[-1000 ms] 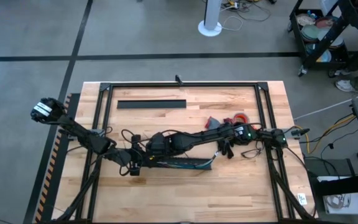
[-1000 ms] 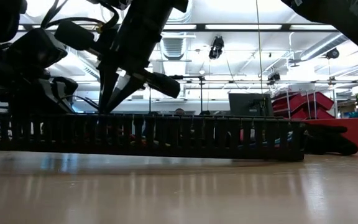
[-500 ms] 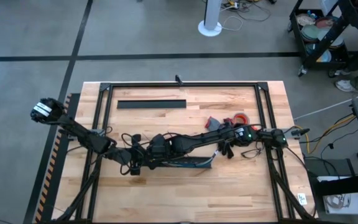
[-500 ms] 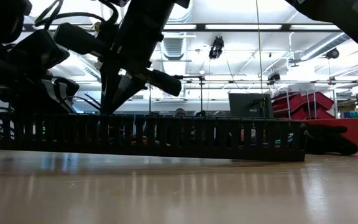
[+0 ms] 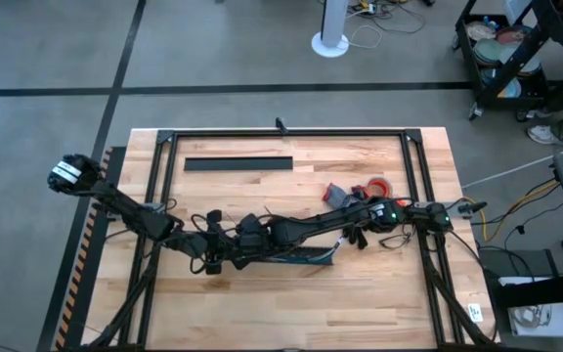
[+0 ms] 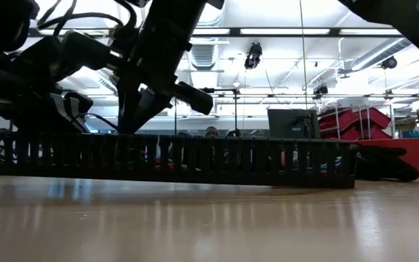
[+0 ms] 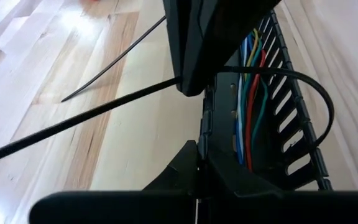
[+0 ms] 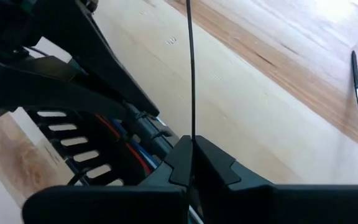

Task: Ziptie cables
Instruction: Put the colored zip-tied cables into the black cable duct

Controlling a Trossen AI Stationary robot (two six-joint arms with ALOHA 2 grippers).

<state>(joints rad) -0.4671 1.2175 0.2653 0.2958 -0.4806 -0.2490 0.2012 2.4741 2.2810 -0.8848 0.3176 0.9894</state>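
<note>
No writing can be read. The cables (image 7: 248, 118), blue, red, green and yellow, lie inside the black duct (image 7: 288, 124) on the table (image 5: 379, 293). Left pincer (image 7: 197, 163) and right pincer (image 8: 191, 152) each pinch closed on a thin dark ziptie (image 8: 191, 68) at the duct.

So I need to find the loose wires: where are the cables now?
The cables lie inside the slotted black duct near the table's front middle in the high view, where the left claw and right claw meet.
</note>
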